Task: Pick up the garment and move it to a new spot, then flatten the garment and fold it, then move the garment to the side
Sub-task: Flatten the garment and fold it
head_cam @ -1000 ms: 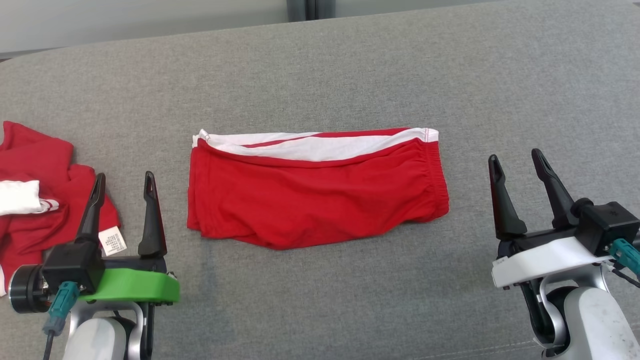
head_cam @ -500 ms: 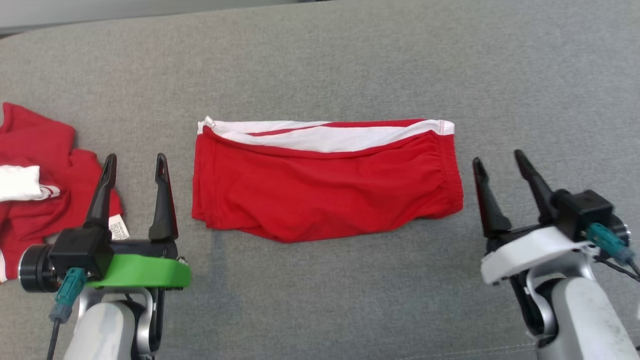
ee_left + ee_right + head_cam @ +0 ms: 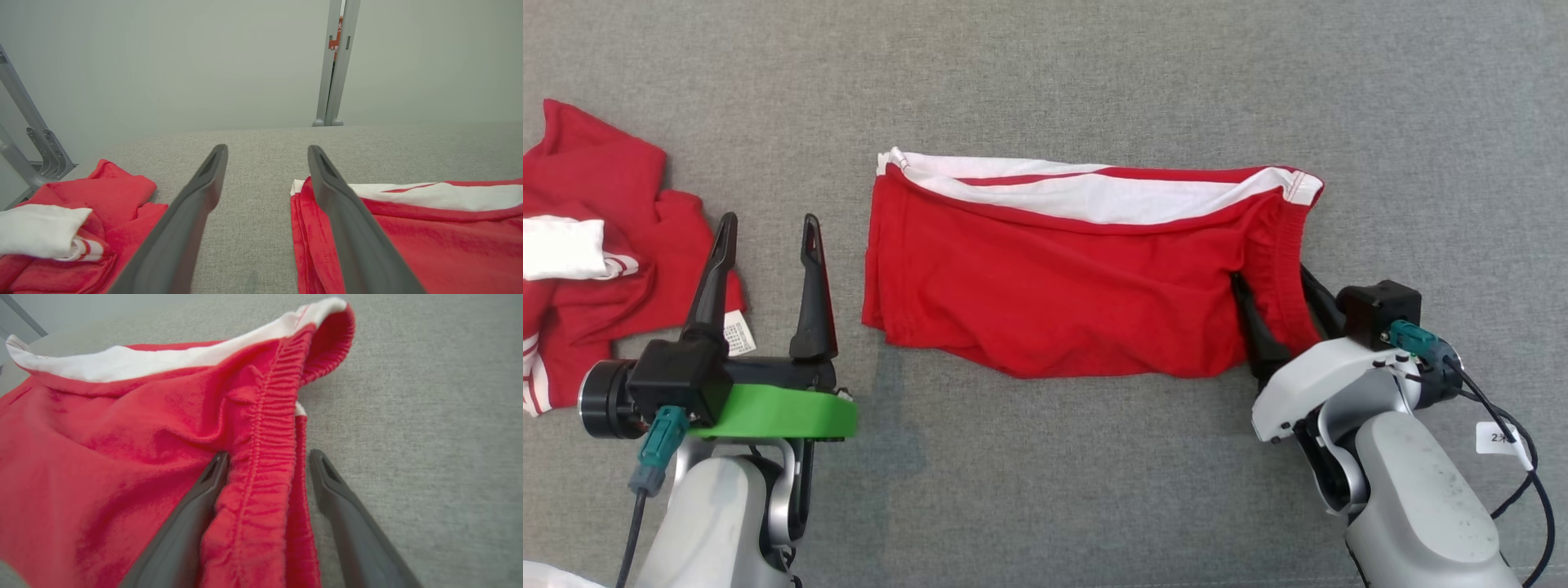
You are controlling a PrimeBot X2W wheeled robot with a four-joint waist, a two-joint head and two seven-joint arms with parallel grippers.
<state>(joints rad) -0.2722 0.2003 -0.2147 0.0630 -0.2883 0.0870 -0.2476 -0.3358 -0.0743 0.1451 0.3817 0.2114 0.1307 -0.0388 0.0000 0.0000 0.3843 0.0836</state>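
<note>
Both released: right pincer [image 3: 268, 454] straddles red garment [image 3: 1054, 286] waistband, left pincer [image 3: 768, 218] empty; white label [image 3: 737, 333] print illegible

The garment [image 3: 1078, 302] lies right of crumpled clothes [image 3: 596, 269]

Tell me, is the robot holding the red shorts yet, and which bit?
Nothing is held yet. The right jaws stand open around the elastic waistband of the red shorts, not pinching it. The left jaws are open and empty.
</note>
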